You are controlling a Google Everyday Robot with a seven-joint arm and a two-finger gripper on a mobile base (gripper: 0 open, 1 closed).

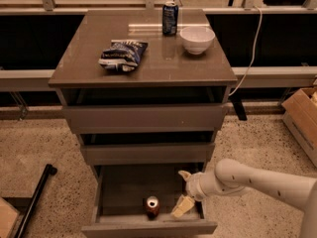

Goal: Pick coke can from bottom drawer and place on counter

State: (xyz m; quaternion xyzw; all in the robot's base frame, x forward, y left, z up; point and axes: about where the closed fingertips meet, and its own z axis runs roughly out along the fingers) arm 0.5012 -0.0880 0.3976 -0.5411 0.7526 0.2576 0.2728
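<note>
The coke can (152, 206) stands upright in the open bottom drawer (148, 227), near its front, silver top showing. My gripper (182, 191) is open inside the drawer, just right of the can, with one cream finger (182, 207) low beside the can and the other (185, 175) farther back. It does not touch the can. The white arm reaches in from the right. The counter (89, 63) is the glossy top of the cabinet above.
On the counter lie a dark chip bag (122, 54), a tall dark blue can (170, 18) and a white bowl (197, 38). A cardboard box (303, 117) stands on the floor at right. A black pole (34, 200) lies at lower left.
</note>
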